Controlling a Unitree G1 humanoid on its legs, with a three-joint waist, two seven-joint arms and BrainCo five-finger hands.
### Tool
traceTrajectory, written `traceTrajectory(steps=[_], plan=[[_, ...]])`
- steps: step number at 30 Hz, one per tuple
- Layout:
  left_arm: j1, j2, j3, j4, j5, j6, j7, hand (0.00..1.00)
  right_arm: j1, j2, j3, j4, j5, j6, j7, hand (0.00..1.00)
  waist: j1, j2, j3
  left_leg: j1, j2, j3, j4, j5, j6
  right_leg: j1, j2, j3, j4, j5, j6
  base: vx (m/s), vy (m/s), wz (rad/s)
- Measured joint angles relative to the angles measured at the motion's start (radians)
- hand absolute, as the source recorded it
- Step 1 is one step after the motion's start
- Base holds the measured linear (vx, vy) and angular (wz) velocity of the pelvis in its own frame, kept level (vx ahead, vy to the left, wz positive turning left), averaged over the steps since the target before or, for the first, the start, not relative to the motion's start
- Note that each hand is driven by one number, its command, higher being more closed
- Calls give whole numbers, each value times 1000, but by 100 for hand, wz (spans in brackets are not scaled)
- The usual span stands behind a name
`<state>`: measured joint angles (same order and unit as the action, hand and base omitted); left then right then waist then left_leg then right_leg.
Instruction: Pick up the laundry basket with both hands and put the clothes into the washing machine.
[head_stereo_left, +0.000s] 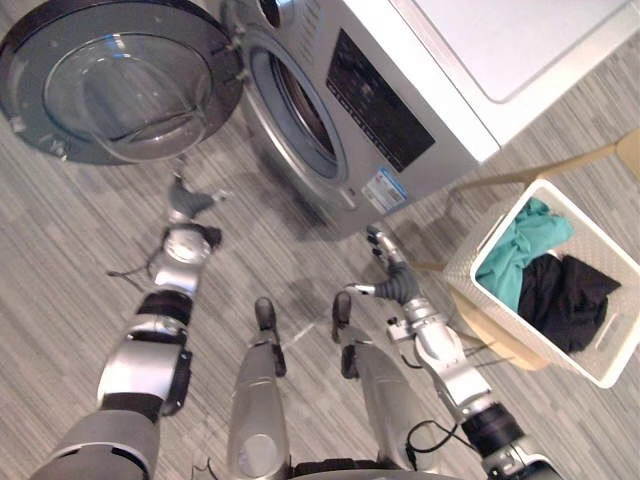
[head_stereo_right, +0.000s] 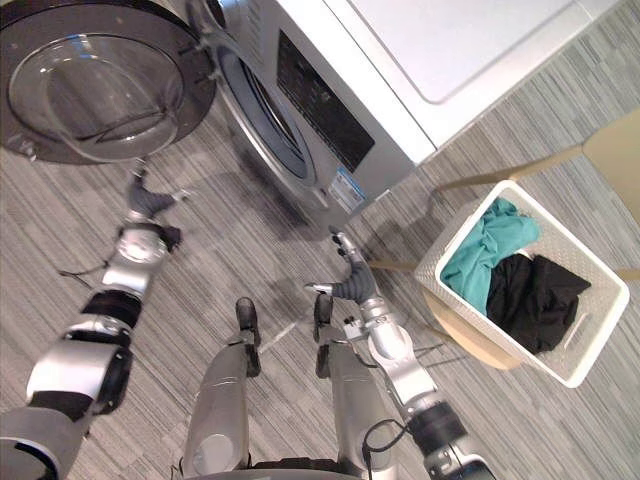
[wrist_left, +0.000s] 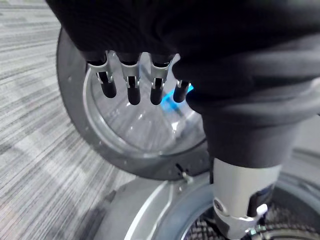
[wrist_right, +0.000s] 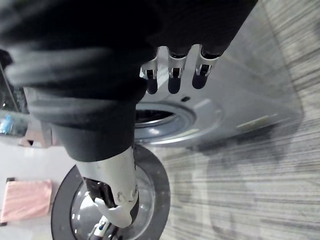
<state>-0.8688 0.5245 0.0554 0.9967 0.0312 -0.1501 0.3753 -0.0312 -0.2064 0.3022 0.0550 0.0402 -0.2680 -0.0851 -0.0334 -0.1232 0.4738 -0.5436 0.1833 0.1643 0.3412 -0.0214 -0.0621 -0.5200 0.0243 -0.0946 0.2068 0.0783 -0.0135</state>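
White perforated plastic laundry basket (head_stereo_left: 466, 262) sits mouth-up on a pale wooden chair (head_stereo_left: 500, 345), one short end toward the silver front-loading washing machine (head_stereo_left: 400, 120) — teal and black clothes (head_stereo_left: 515, 250) inside. Left robot hand (head_stereo_left: 186, 200) and right robot hand (head_stereo_left: 390, 268) — spread, empty — hang over open grey floor (head_stereo_left: 60, 260).

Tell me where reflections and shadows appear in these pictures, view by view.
Left eye view: the glass of the open door carries reflections, and the washing machine throws a shadow on the floor under its front. Left wrist view: a blue glint sits on the door glass. Right wrist view: a dark shadow lies along the machine's base.
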Motion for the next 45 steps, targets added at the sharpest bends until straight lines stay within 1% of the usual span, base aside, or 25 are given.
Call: traceTrajectory(steps=[4, 6, 8, 10, 14, 17, 22, 23, 25, 26, 30, 31, 32, 34, 35, 36, 37, 38, 39, 40, 41, 42, 43, 44, 45], plan=[[-8, 0, 88, -13, 3, 18, -3, 0, 93, 20, -15, -130, 21, -12, 3, 0, -2, -2, 1, -50, 23, 2, 43, -24, 1, -12, 7, -15, -42, 17, 16, 11, 20, -12], [-7, -2, 143, -22, 10, 35, -4, 0, 131, 33, -32, -198, 31, -21, 2, 0, 1, -11, 7, -61, 29, 5, 53, -32, 2, -13, 9, -18, -59, 25, 20, 24, 16, -10], [12, -19, 158, -40, 18, 43, -4, 0, 153, 33, -39, -243, 46, -36, 2, 0, 14, -12, 8, -72, 39, 12, 62, -41, 4, -14, 11, -25, -73, 32, 22, 37, 2, -10], [18, -17, 213, -53, 20, 65, -4, 0, 157, 38, -40, -283, 64, -41, 2, 0, 23, -19, 20, -80, 50, 22, 80, -51, 1, -17, 15, -30, -77, 41, 10, 47, -10, -11], [32, -26, 255, -101, 21, 68, -1, 0, 158, 66, -76, -302, 67, -41, -4, 0, 41, -16, 38, -85, 55, 21, 91, -51, 5, -18, 15, -39, -72, 42, 9, 57, -11, -2], [119, -85, 251, -196, 21, 60, 17, 0, 157, 104, -118, -306, 67, -41, -35, 0, 51, -14, 40, -57, 54, 22, 93, -58, 6, -2, 13, -40, -46, 33, 2, 86, 0, 3], [384, -240, 128, -334, 19, 18, 19, 0, 156, 133, -153, -305, 63, -48, -80, 0, 64, -4, 43, 63, 38, 60, 84, -91, 5, 49, -8, -7, 53, -45, 14, 66, 24, -9], [476, -297, 77, -363, 20, 9, 18, 0, 154, 133, -171, -297, 59, -51, -89, 0, 72, 0, 41, 107, 25, 81, 73, -100, 4, 64, -11, 23, 71, -56, 12, 40, 43, -38], [569, -349, 13, -371, 19, 0, 11, 0, 152, 131, -205, -265, 46, -56, -91, 0, 70, 22, 27, 136, 19, 101, 65, -106, 7, 77, -12, 46, 71, -63, 22, 53, 59, -39], [658, -386, -33, -371, 19, -12, -13, 0, 143, 124, -233, -197, 26, -55, -96, 0, 69, 39, -3, 160, 14, 134, 53, -114, 10, 78, -10, 79, 67, -62, 22, 64, 56, -52], [814, -426, -55, -353, 16, -16, -63, 0, 126, 108, -268, -75, -25, -30, -129, 0, 47, 89, -54, 231, 14, 206, 52, -144, 24, 98, 9, 151, 43, -49, 39, 61, 48, -72], [835, -425, -52, -333, 10, -16, -73, 0, 121, 105, -279, -56, -41, -24, -133, 0, 41, 98, -65, 265, 22, 248, 40, -153, 27, 112, -24, 74, 32, -86, 1, 40, 40, -101], [844, -422, -50, -326, 6, -17, -74, 0, 115, 102, -282, -47, -52, -22, -133, 0, 41, 98, -65, 289, 26, 274, 32, -157, 26, 125, -48, 16, 32, -91, -15, 27, 32, -107], [856, -417, -43, -280, -1, -18, -94, 0, 90, 98, -295, 3, -84, -7, -134, 0, 38, 100, -76, 379, 63, 377, 25, -191, 14, 181, -127, -232, 34, -125, -71, 39, 24, -117], [866, -413, -44, -269, -1, -19, -96, 0, 84, 98, -294, 14, -92, -3, -134, 0, 40, 99, -84, 398, 77, 401, 24, -204, 12, 196, -140, -291, 35, -133, -82, 70, -8, -141], [878, -406, -44, -244, 1, -20, -110, 0, 78, 98, -294, 20, -107, 3, -134, 0, 45, 95, -100, 444, 102, 459, 28, -224, -6, 223, -170, -385, 56, -134, -83, 115, -28, -156], [891, -402, -46, -207, 2, -20, -120, 0, 78, 96, -294, 20, -124, 3, -134, 0, 40, 96, -122, 481, 117, 514, 55, -258, -29, 236, -181, -429, 73, -133, -78, 171, -41, -158], [895, -401, -46, -187, 3, -20, -126, 0, 80, 93, -294, 21, -132, 4, -134, 0, 38, 99, -131, 499, 129, 533, 68, -270, -36, 238, -171, -417, 77, -125, -65, 214, -35, -150], [900, -402, -45, -146, 11, -19, -137, 0, 86, 84, -291, 30, -142, 5, -134, 0, 29, 108, -149, 544, 155, 587, 90, -279, -59, 237, -146, -373, 95, -127, -52, 202, -25, -131], [912, -401, -43, -120, 23, -20, -146, 0, 89, 74, -286, 52, -154, 8, -133, 0, 18, 108, -161, 567, 181, 594, 147, -278, -59, 245, -128, -338, 108, -140, -40, 230, -82, -123], [919, -402, -43, -114, 26, -19, -154, 0, 90, 68, -286, 60, -159, 8, -132, 0, 16, 113, -165, 567, 205, 578, 199, -274, -53, 253, -116, -322, 109, -142, -41, 243, -114, -116], [935, -410, -44, -107, 33, -19, -161, 0, 109, 54, -286, 75, -164, 9, -132, 0, 13, 126, -176, 548, 257, 524, 319, -252, -16, 269, -84, -288, 110, -145, -41, 242, -129, -98], [939, -413, -44, -95, 43, -17, -162, 0, 118, 46, -286, 90, -169, 12, -132, 0, 13, 132, -179, 520, 286, 476, 410, -213, 47, 286, -68, -271, 106, -149, -43, 269, -123, -103], [937, -414, -41, -91, 43, -14, -170, 0, 132, 36, -286, 96, -169, 16, -132, 0, 9, 136, -180, 472, 306, 395, 520, -119, 105, 314, -53, -241, 94, -155, -46, 219, -69, -72], [936, -413, -41, -90, 49, -14, -173, 0, 136, 29, -287, 97, -169, 18, -132, 0, 7, 137, -181, 431, 303, 319, 583, -93, 85, 332, -49, -219, 82, -154, -51, 220, -42, -60]])
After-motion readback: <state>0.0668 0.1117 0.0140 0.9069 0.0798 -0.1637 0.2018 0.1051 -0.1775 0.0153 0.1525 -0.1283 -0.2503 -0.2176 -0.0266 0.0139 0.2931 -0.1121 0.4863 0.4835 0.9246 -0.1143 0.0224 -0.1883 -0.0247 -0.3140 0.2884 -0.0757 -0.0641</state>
